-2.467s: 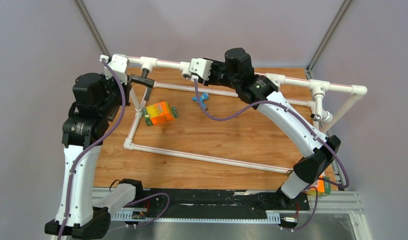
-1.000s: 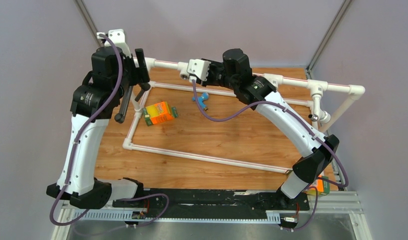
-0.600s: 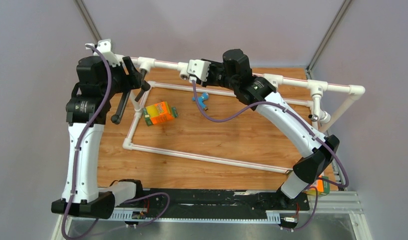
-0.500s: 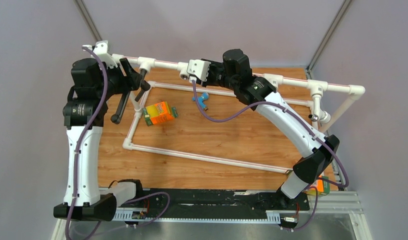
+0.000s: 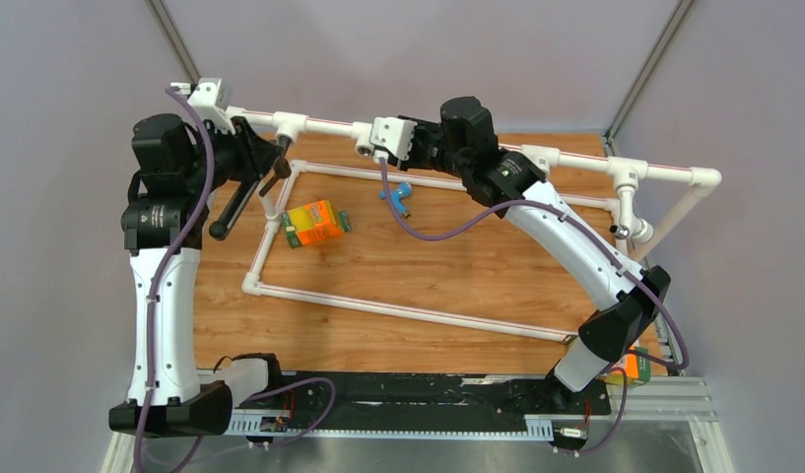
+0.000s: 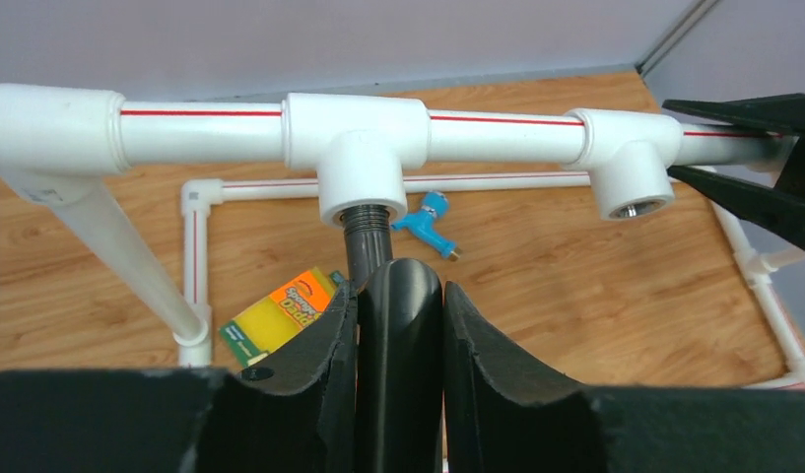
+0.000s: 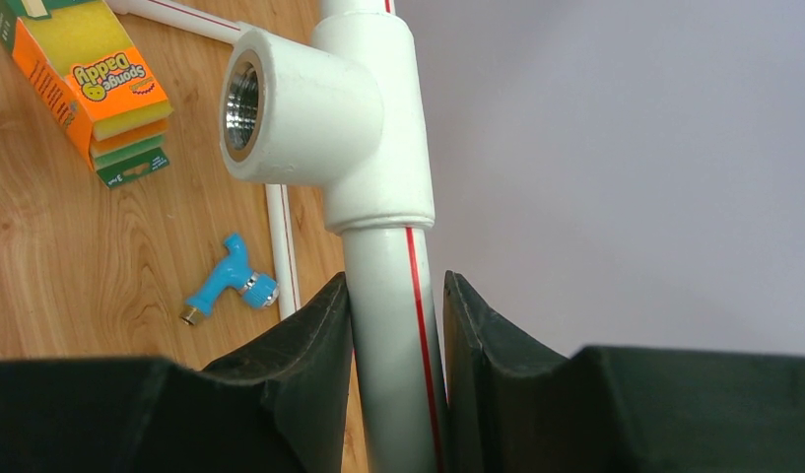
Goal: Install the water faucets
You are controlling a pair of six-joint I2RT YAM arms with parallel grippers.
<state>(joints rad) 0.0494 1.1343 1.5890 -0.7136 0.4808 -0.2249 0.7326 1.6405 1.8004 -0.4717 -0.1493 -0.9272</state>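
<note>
The left gripper [image 6: 398,292] clamps the dark-brown faucet [image 6: 369,239], its threaded end seated in a tee socket [image 6: 363,182]; the right gripper [image 7: 394,288] holds the pipe frame [image 7: 386,258]. The blue faucet [image 6: 427,219] lies uninstalled on the table [image 5: 428,286], and a second socket [image 6: 630,183] stands empty

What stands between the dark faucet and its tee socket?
Nothing visible. The threaded end of the dark faucet already sits in the mouth of the tee socket, with the left claw closed around its tube.
</note>
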